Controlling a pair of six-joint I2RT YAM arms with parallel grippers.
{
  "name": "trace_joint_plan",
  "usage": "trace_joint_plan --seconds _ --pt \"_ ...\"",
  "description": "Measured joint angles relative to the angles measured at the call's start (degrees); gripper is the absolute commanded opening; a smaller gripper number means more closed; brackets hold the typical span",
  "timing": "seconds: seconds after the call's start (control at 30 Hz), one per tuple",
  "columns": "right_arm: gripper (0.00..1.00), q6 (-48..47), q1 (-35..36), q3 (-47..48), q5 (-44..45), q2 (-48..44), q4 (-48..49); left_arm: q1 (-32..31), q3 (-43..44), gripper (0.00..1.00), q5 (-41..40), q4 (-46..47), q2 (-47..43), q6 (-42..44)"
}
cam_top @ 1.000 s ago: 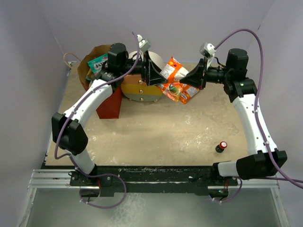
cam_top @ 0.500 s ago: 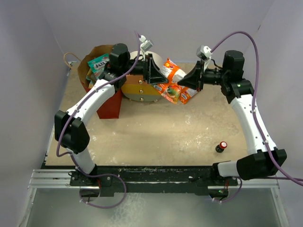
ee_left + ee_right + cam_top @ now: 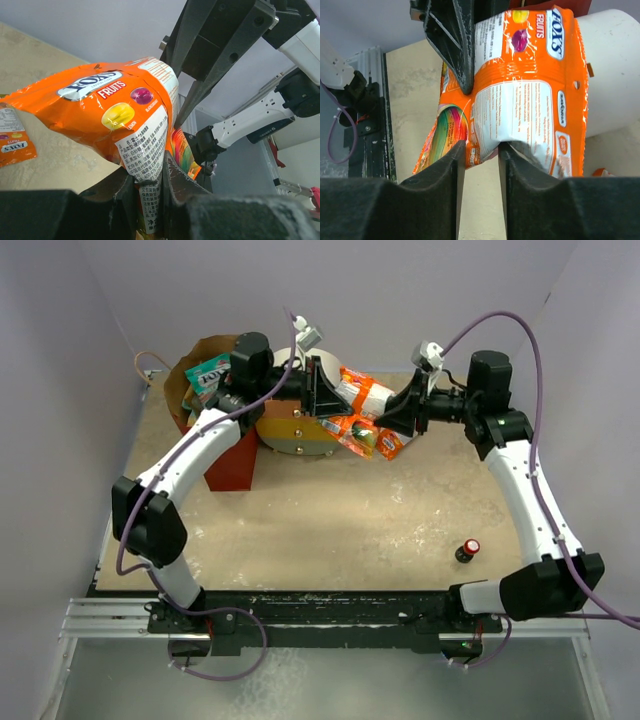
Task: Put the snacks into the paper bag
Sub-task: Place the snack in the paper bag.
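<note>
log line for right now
left gripper: shut on orange Fox's bag | right gripper: open, jaws astride it | location: outside paper bag

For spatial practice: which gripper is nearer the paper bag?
Left. The left gripper, clamping the orange packet, is just right of the paper bag; the right gripper lies farther right.

A brown-and-red kraft paper bag [image 3: 230, 465] is set far left, a teal foil packet [image 3: 208, 371] inside it, and a round cream-and-orange drawer unit [image 3: 295, 435] just right of it. An orange foil sweets packet [image 3: 362, 392] is held between left gripper [image 3: 338, 392] and right gripper [image 3: 382, 418], above a small orange packet [image 3: 368, 438] beside the unit. A dark red-capped bottle [image 3: 467, 551] is found well apart, near right.
</note>
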Motion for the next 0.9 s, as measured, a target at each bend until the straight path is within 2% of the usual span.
trace_joint_plan --seconds 0.2,0.43,0.7,0.9 --pt "0.43 -1.40 0.04 -1.57 1.79 -0.70 -0.24 0.17 0.02 0.14 -2.64 -6.34 -2.32 5.55" --pt "0.44 -3.98 0.04 -3.56 5.55 -4.50 -1.20 1.88 2.49 0.13 -11.06 -20.98 -6.91 17.55" --pt "0.45 -9.27 0.04 -5.44 11.98 -4.37 -2.05 2.95 11.37 0.14 -36.20 -41.53 -13.55 37.40" --pt "0.46 -10.54 -0.20 -12.28 14.53 -4.17 -1.46 3.98 12.83 0.10 -55.12 -49.59 -20.00 47.43"
